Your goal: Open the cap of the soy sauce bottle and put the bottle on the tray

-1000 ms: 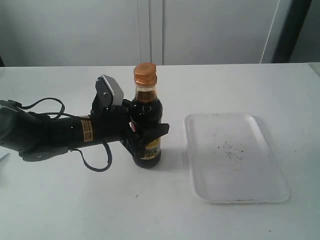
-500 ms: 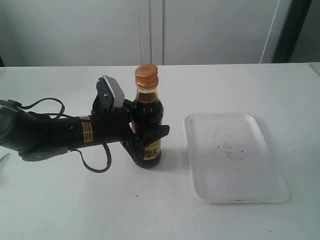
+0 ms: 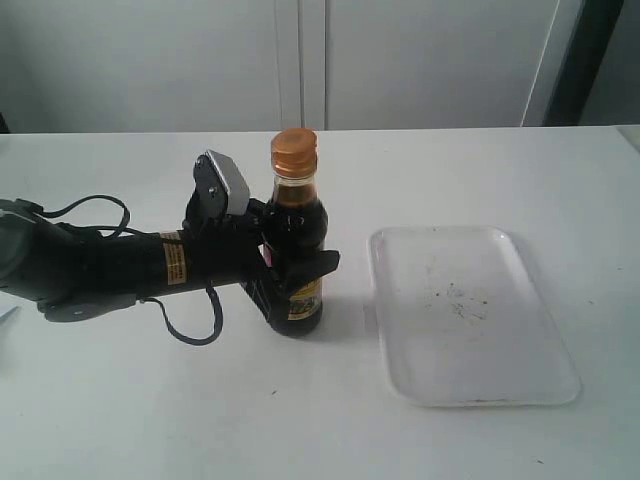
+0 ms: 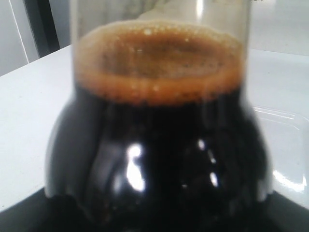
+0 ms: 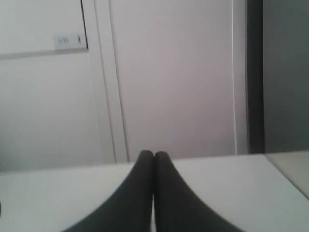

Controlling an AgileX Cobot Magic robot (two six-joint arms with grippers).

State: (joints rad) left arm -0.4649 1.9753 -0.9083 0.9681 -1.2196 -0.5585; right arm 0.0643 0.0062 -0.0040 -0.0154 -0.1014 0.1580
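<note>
The soy sauce bottle stands upright on the white table, left of the tray. Its copper-orange cap sits on the neck. My left gripper reaches in from the left and is shut on the bottle's lower body, with one black finger across the label. In the left wrist view the soy sauce bottle fills the frame, dark liquid with a foamy brown line. My right gripper shows only in its own wrist view, fingers pressed together and holding nothing.
A corner of the tray shows past the bottle in the left wrist view. The left arm and its cable lie low over the table's left side. White cabinet doors stand behind the table.
The bottle and the left gripper have stayed in place. The tray has not moved.
</note>
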